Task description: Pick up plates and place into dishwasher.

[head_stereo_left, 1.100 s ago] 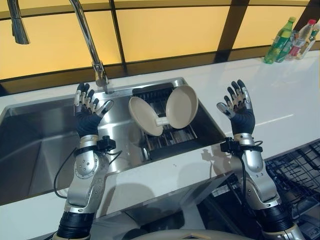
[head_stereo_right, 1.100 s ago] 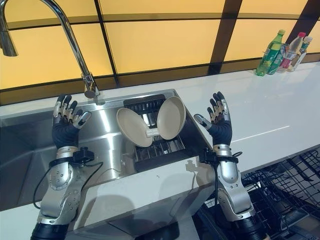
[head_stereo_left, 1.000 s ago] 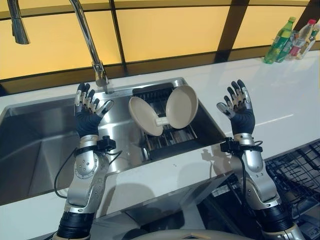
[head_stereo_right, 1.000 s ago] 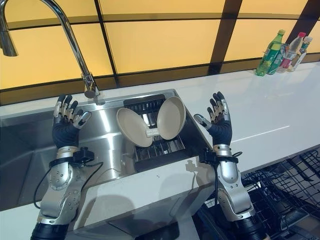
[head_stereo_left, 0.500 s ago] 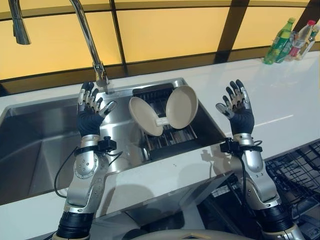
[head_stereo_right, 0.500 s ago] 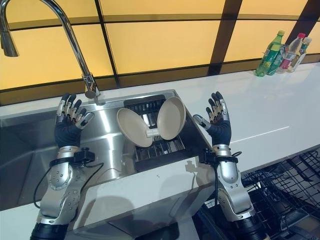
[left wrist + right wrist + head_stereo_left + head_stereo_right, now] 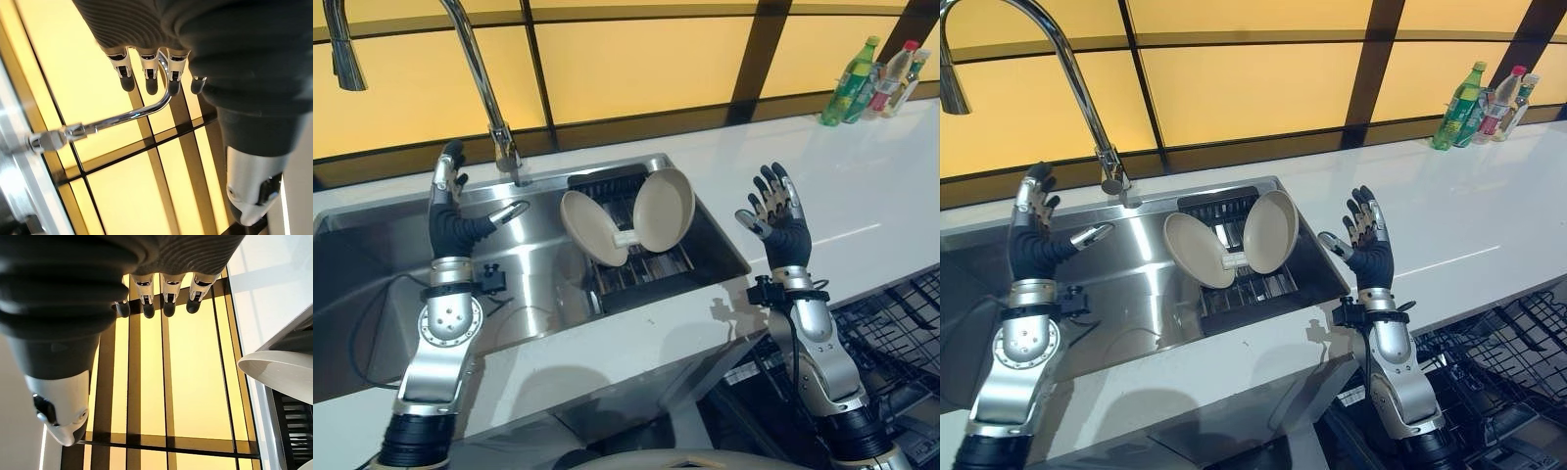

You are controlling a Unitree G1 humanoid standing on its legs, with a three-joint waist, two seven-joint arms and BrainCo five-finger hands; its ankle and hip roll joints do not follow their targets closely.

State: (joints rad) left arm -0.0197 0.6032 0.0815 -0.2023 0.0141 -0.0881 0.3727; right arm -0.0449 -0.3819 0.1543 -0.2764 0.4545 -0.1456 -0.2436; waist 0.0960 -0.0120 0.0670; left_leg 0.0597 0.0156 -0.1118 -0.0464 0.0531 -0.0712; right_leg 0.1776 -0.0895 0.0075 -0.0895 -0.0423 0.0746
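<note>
Two beige plates stand on edge in a dark rack (image 7: 636, 269) inside the steel sink, leaning apart: the left plate (image 7: 592, 227) and the right plate (image 7: 663, 210). A rim of the right plate (image 7: 283, 369) shows in the right wrist view. My left hand (image 7: 450, 220) is raised over the sink's left part, fingers straight up, thumb out, holding nothing. My right hand (image 7: 778, 217) is raised above the white counter to the right of the sink, fingers spread, empty. Both hands stand well apart from the plates.
A tall chrome tap (image 7: 480, 73) rises behind the sink (image 7: 372, 284). Several bottles (image 7: 871, 73) stand at the counter's far right corner. A dark wire dishwasher rack (image 7: 891, 343) lies open below the counter (image 7: 862, 186) at the lower right.
My left hand has turned, still about as far from the plates. The right hand has barely moved. The camera has shifted a little.
</note>
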